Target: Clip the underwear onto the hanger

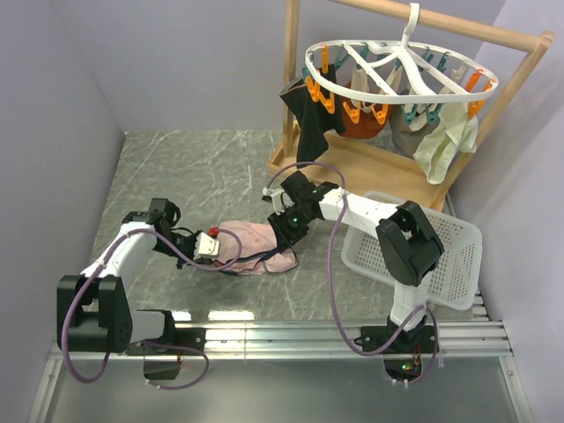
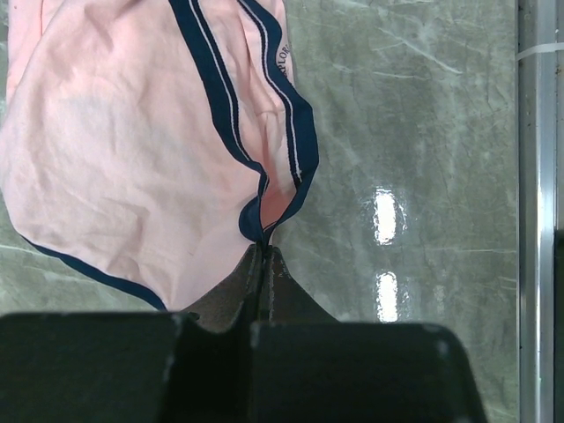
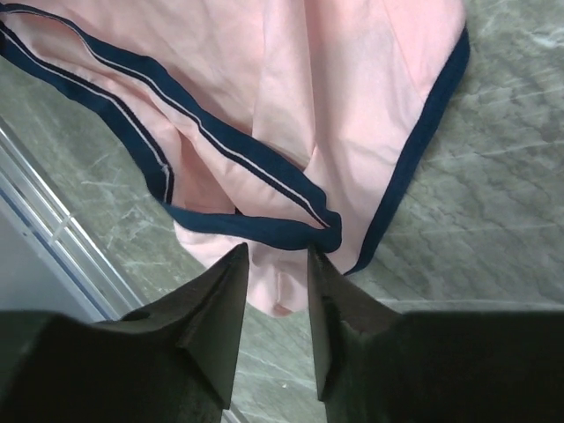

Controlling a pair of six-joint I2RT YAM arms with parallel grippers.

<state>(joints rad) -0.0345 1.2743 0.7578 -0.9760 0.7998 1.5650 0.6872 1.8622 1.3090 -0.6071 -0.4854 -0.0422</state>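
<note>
The underwear [image 1: 257, 245] lies rumpled on the table [image 1: 176, 176], well apart from the hanger [image 1: 397, 53], so no clipping is done yet. The left claw [image 2: 264, 256] is pinched tight on its navy edging. The right claw [image 3: 278, 260] stands part open astride the hem, gripping nothing; lifting and pegging remain.

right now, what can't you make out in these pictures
Top view: right tool tips, hidden under its own wrist.
Right wrist view: whether that tool touches the underwear; no depth.
Left wrist view: waistband print, cut off by a fold and too small.
Top view: free pegs on the hanger; too small, crowded by hung clothes.
</note>
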